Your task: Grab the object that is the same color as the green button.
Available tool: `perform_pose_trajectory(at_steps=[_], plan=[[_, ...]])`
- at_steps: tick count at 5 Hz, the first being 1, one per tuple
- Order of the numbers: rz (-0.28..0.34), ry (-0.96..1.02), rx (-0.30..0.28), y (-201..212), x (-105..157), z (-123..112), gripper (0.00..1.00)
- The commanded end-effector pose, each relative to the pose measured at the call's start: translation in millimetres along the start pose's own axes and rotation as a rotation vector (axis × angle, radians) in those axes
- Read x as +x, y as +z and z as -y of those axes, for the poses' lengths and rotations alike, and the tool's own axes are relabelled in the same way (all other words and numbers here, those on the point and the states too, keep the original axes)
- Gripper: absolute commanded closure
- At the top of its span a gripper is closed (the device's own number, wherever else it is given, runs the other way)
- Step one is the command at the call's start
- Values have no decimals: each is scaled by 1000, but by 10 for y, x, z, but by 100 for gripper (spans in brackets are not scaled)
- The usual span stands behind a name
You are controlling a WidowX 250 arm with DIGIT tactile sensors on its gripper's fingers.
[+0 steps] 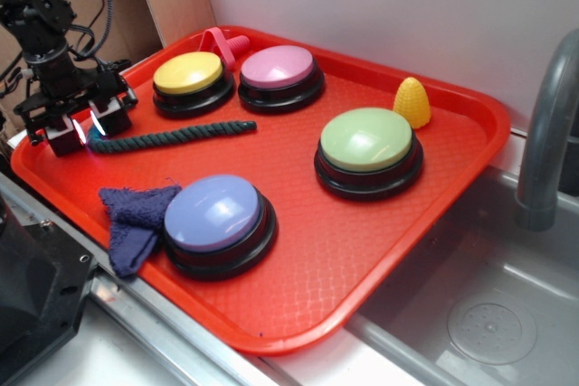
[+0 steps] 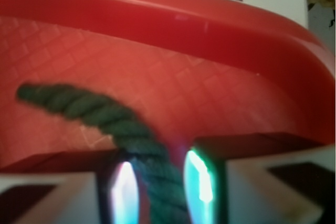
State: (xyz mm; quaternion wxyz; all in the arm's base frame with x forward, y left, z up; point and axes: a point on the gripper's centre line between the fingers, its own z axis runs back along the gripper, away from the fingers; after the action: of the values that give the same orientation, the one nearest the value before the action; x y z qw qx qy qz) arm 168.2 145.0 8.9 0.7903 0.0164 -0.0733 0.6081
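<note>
At the red tray's (image 1: 434, 214) left edge, the gripper (image 1: 88, 130) stands low with its jaws on either side of one end of the dark green rope (image 1: 172, 134), close to it though contact is unclear. The rope lies flat, running right past the yellow button (image 1: 188, 72). Farther right sits the green button (image 1: 366, 139).
</note>
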Motion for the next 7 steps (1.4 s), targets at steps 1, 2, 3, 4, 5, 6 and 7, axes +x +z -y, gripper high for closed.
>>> perform_pose_trajectory(at_steps=[1, 2, 3, 4, 5, 6, 7], plan=[[28, -33, 44, 169, -14, -11, 100], [43, -97, 63, 381, -20, 44, 100], [40, -246, 115, 674, -104, 222, 100], [-19, -498, 110, 1029, -314, 469, 100], [-77, -742, 33, 1421, -524, 612, 100], [-77, -853, 23, 1605, -668, 699, 100], [-8, -976, -26, 1799, -872, 708, 100]])
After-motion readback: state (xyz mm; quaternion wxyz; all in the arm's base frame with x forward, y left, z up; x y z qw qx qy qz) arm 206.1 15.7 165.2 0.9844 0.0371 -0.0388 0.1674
